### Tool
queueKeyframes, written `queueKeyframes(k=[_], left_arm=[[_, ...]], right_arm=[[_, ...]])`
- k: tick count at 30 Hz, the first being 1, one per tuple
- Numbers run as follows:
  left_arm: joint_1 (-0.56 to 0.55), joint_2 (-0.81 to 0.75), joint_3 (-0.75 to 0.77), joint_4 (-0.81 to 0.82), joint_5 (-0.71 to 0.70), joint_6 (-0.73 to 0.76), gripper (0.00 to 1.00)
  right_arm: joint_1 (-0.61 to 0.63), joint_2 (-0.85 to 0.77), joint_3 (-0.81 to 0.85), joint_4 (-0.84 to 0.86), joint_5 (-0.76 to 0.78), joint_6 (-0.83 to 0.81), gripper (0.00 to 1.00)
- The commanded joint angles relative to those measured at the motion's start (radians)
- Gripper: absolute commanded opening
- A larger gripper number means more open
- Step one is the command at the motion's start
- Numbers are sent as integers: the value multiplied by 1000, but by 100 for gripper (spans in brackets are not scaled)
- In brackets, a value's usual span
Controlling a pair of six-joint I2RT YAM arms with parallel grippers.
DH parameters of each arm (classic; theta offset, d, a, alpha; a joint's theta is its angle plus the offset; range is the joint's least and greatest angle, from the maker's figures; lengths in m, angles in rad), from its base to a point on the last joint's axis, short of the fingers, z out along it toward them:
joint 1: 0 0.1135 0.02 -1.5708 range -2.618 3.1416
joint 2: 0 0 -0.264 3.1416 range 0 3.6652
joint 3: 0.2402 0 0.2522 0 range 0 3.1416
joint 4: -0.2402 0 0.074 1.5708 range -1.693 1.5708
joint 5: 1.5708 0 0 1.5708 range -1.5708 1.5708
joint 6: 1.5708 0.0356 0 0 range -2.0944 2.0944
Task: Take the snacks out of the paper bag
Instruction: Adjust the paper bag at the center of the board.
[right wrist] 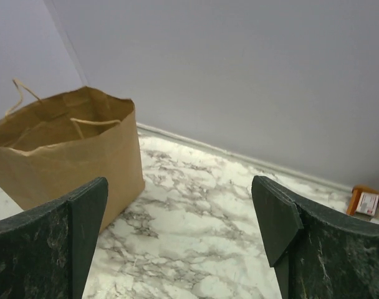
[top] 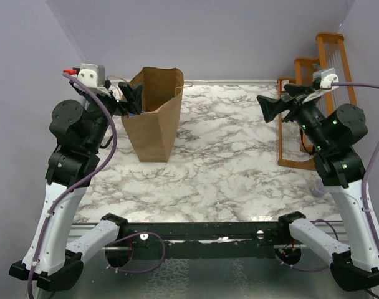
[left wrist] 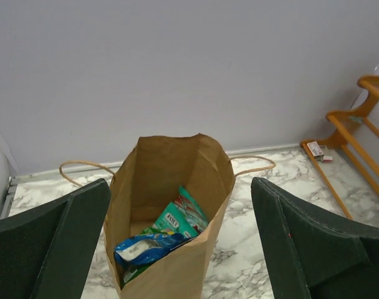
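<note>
The brown paper bag (top: 153,115) stands upright and open at the back left of the marble table. In the left wrist view the bag (left wrist: 177,274) holds several snack packets: a blue one (left wrist: 146,247) on top, a teal one (left wrist: 176,221) behind it, green underneath. My left gripper (top: 131,98) is open, raised at the bag's left rim, above the opening (left wrist: 180,240). My right gripper (top: 272,107) is open and empty, raised over the table's right side, well apart from the bag (right wrist: 65,149).
An orange wooden rack (top: 308,93) stands at the back right against the wall, also showing in the left wrist view (left wrist: 358,131). The bag's twisted handles (left wrist: 255,165) hang outward. Walls close in the back and both sides.
</note>
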Motion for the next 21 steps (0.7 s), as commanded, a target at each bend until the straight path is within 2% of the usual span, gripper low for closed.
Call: queueKeyframes(k=[1, 8, 15, 21], left_arm=[[27, 2, -31, -22, -34, -30, 99], [62, 25, -62, -58, -27, -69, 99], [109, 84, -29, -94, 4, -113, 99], [233, 216, 73, -120, 151, -230, 99]], right_arm=[[16, 29, -73, 58, 90, 53, 99], [36, 38, -193, 107, 135, 139, 99], [51, -18, -325, 183, 81, 199, 99], [59, -36, -343, 183, 26, 219, 99]])
